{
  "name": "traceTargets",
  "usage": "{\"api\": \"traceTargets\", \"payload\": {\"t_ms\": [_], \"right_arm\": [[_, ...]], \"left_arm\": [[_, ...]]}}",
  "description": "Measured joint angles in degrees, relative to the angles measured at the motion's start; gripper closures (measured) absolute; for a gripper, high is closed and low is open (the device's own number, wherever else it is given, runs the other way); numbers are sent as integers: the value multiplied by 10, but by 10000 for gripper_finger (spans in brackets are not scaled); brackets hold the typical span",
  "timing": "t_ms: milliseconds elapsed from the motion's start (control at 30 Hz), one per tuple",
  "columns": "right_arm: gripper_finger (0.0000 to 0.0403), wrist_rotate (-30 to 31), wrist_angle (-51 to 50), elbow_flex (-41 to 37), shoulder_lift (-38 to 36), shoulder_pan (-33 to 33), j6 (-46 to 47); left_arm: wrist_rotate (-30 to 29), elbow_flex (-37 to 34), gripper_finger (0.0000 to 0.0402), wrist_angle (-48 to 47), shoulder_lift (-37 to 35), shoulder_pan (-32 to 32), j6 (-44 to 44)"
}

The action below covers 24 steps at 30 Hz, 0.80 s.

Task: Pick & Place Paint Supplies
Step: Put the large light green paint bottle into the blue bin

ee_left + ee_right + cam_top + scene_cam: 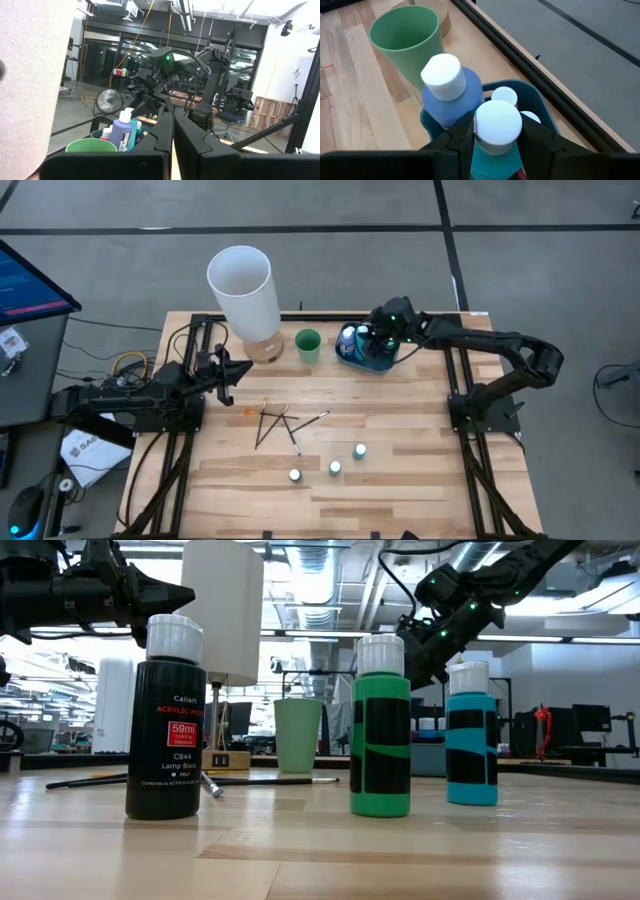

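Observation:
My right gripper (497,132) hangs over the blue tray (547,112) at the table's far side, shut on a teal white-capped bottle (497,122). A purple-blue bottle (452,95) and other white caps (505,95) stand in the tray. On the near part of the table stand a black bottle (168,720), a green bottle (380,730) and a teal bottle (471,735). Thin dark brushes (275,425) lie in the middle. My left gripper (225,370) waits shut at the left. My right gripper pinches the teal bottle between its two fingers (462,135), by the white cap. The fingers slant down from the table's right. The bottle stands upright; the gripper hides whether its bottom rests in the tray.
A small green cup (307,345) stands just left of the tray. A tall white lamp (240,280) on a wooden base rises at the far left. Bare wood lies between the brushes and the tray.

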Motion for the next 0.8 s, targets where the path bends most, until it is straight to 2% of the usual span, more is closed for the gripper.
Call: {"api": "traceTargets", "payload": {"t_ms": [533, 800], "right_arm": [[267, -1, -8, -2, -4, 0, -20], [239, 0, -10, -2, -3, 1, -30]], "left_arm": [[0, 0, 399, 0, 0, 0, 0], [0, 0, 399, 0, 0, 0, 0]]}}
